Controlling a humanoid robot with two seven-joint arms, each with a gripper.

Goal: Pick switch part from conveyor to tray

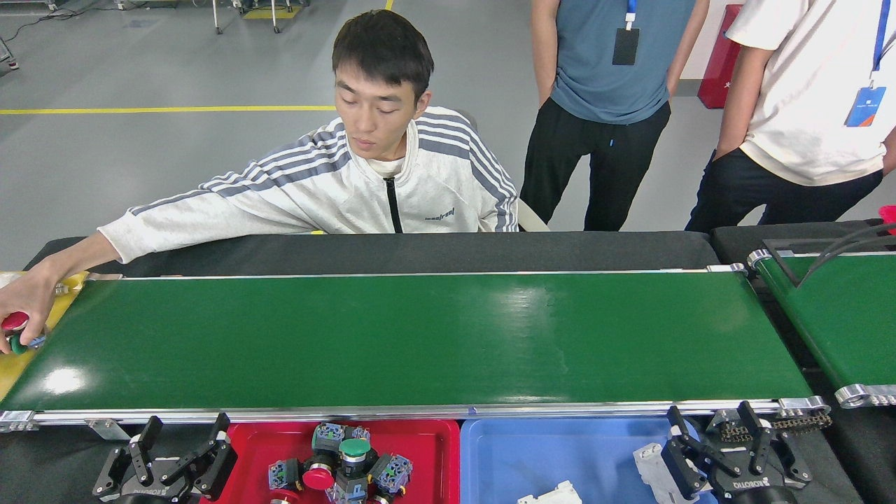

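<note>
Conveyor [420,336] runs bare and glossy in front of me, wide green belt between silver rails, not one switch part on it. So this is the waiting step, I judge. The only loose parts sit off the belt's left end, under a person's hand [17,315], over a yellow bin [14,367]: a red cap and a green one. My left gripper [178,458] hangs with its black fingers spread apart, holding nothing, beside the red tray [434,448], where round-capped buttons on blocky bodies [343,469] cluster. My right gripper [721,441] is spread and empty too, at the blue tray [560,455], hard smooth plastic with white parts in it. Next move needs a part on the belt, then a reach over the near rail.
</note>
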